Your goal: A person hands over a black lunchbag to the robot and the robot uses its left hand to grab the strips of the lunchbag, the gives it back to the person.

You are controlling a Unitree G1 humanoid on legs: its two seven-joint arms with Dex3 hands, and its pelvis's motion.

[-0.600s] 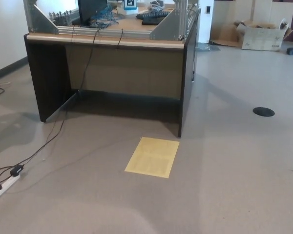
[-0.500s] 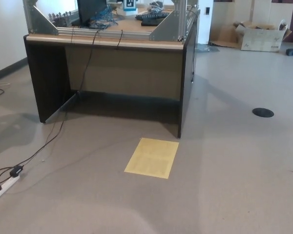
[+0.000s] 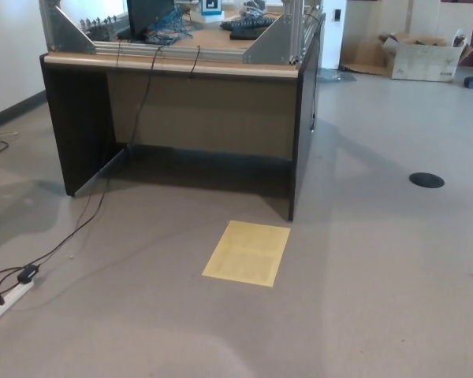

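No black lunchbag shows in the head view, and no person is in sight. Neither of my hands nor any part of my arms is in the picture. The view takes in the grey floor and a dark desk ahead.
A dark desk (image 3: 181, 118) with a metal frame and cables on top stands ahead. On the floor lie a yellow sheet (image 3: 247, 253), a white power strip (image 3: 6, 295) with a black cable at the left, and a black round disc (image 3: 426, 180). A cardboard box (image 3: 422, 57) sits far right.
The whole picture has shifted very slightly, so the camera moved a little. Nothing in the scene itself has changed.
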